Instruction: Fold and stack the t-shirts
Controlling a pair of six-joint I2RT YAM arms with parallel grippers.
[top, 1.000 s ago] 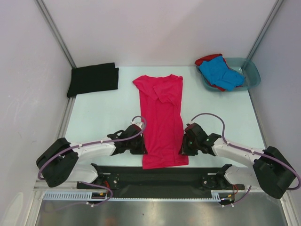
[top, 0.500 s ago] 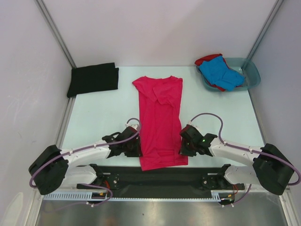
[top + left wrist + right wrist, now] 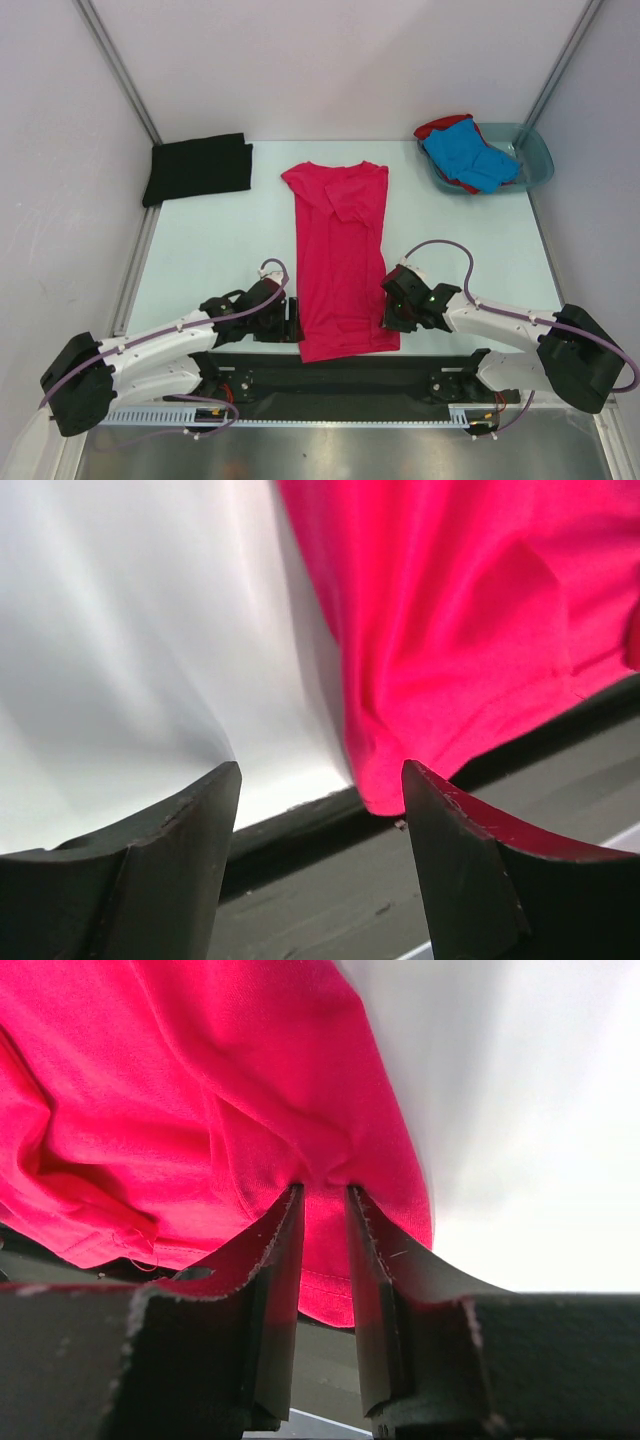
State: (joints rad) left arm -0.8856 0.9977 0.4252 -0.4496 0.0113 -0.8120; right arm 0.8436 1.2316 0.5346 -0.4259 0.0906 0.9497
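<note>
The magenta-pink t-shirt (image 3: pixel 340 250) lies lengthwise in the middle of the table, its sides folded in to make a narrow strip. My left gripper (image 3: pixel 293 322) stands open just left of the shirt's near-left corner (image 3: pixel 450 610), with table and that corner showing between its fingertips (image 3: pixel 320 770). My right gripper (image 3: pixel 390 312) is shut on a pinch of the pink shirt's near-right edge (image 3: pixel 200 1090), the cloth bunched between its jaws (image 3: pixel 325 1192). A folded black t-shirt (image 3: pixel 198 167) rests at the far left. The blue t-shirt (image 3: pixel 468 155) and the red t-shirt (image 3: pixel 440 127) are heaped at the far right.
A translucent teal basin (image 3: pixel 535 160) at the far right corner holds the blue and red shirts. A black mat strip (image 3: pixel 340 375) runs along the near table edge under the pink shirt's hem. Side walls and metal rails (image 3: pixel 120 70) bound the table.
The left gripper has opened and let go of the pink shirt's left edge, and its arm has drawn back toward the near left. The right gripper keeps its hold, having shifted only slightly.
</note>
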